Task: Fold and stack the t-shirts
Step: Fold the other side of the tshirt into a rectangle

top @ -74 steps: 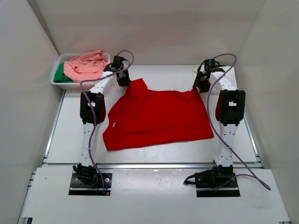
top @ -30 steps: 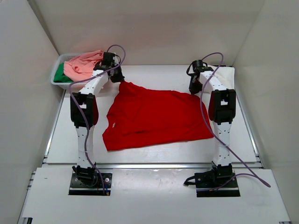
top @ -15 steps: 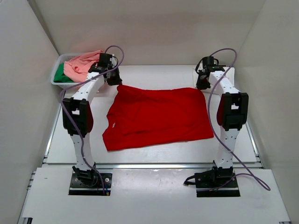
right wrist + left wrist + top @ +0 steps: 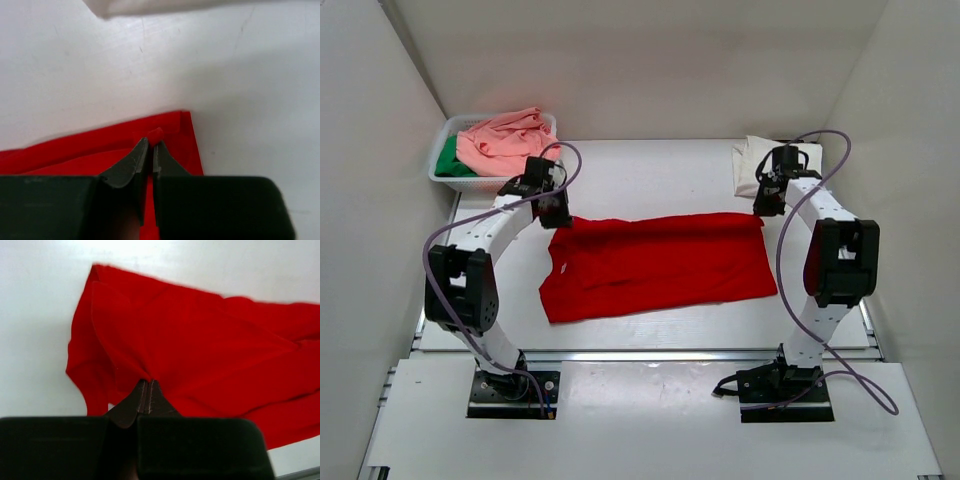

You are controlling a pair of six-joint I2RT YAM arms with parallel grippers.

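Observation:
A bright red t-shirt [image 4: 655, 265] lies across the middle of the table, its far edge turned toward the near side. My left gripper [image 4: 558, 214] is shut on the shirt's far-left corner; in the left wrist view the red cloth [image 4: 200, 350] bunches at my left gripper [image 4: 148, 382]. My right gripper [image 4: 761, 207] is shut on the far-right corner, and a small tuft of red cloth [image 4: 155, 133] pokes out above my right gripper [image 4: 151, 144]. A cream-white t-shirt [image 4: 756, 160] lies folded at the far right. Salmon-pink [image 4: 505, 140] and green [image 4: 447, 160] t-shirts fill the basket.
A white mesh basket [image 4: 442, 178] stands at the far left corner. The enclosure walls close in on the left, right and back. A metal rail [image 4: 650, 355] runs along the table's near edge, in front of the arm bases.

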